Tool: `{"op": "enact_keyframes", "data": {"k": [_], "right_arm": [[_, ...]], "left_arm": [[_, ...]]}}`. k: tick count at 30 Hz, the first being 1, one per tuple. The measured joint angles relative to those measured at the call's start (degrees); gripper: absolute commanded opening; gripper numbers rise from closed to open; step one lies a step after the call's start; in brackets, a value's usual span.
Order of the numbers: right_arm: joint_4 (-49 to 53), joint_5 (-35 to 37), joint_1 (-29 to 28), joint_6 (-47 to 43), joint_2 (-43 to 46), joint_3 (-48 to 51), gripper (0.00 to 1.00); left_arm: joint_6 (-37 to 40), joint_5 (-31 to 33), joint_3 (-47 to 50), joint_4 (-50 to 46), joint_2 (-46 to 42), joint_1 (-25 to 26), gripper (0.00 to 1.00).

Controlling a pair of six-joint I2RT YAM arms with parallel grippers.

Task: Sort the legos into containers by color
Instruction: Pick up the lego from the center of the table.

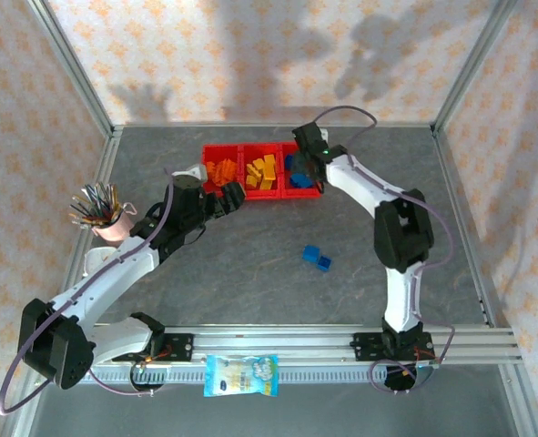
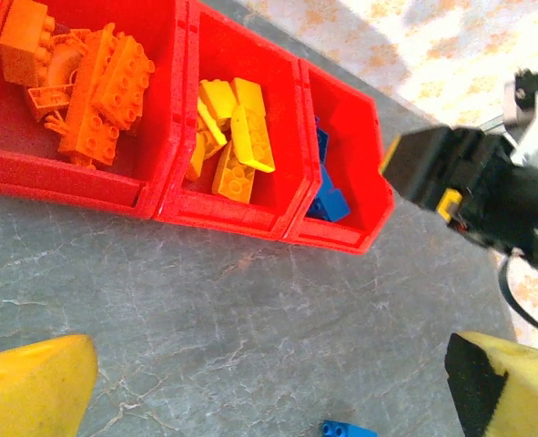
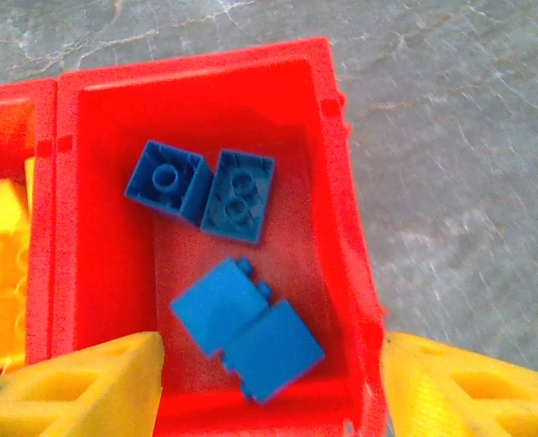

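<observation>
White-black arms [image 1: 364, 187], yellow fingers [image 3: 77, 387], lilac cables [image 1: 349, 108]

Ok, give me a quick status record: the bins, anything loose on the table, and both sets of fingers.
containers: three red bins joined in a row
left bin: orange legos
middle bin: yellow legos
right bin: blue legos
unsorted: loose blue legos on the table, between the arms
left gripper: in front of the bins, fingers wide open, empty
right gripper: above the right bin, fingers apart, holding nothing
</observation>
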State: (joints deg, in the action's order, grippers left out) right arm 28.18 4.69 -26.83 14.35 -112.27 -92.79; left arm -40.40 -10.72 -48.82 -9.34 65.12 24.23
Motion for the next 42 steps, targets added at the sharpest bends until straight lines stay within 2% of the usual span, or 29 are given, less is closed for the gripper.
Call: {"op": "enact_keyframes", "data": {"k": [8,19,32,42], "right_arm": [[-2.5,-5.2,-0.5,1.5,13.7,16.6,0.69],[-5.6,-11.8,-4.7,2.8,18.3,33.2,0.75],[-8.9,-15.5,-7.7,3.0,18.3,39.5,0.79],[-7.9,-15.6,-14.2,4.1,19.0,40.1,0.76]], "left_arm": [[-0.5,-0.7,2.1,-0.1,-3.3,0.1,0.99],[-5.0,0.3,9.3,-0.2,-8.4,3.6,0.99],[-8.3,2.2,12.7,0.3,-10.1,5.0,0.99],[-8.2,2.7,12.8,0.4,-10.0,5.0,0.99]]}}
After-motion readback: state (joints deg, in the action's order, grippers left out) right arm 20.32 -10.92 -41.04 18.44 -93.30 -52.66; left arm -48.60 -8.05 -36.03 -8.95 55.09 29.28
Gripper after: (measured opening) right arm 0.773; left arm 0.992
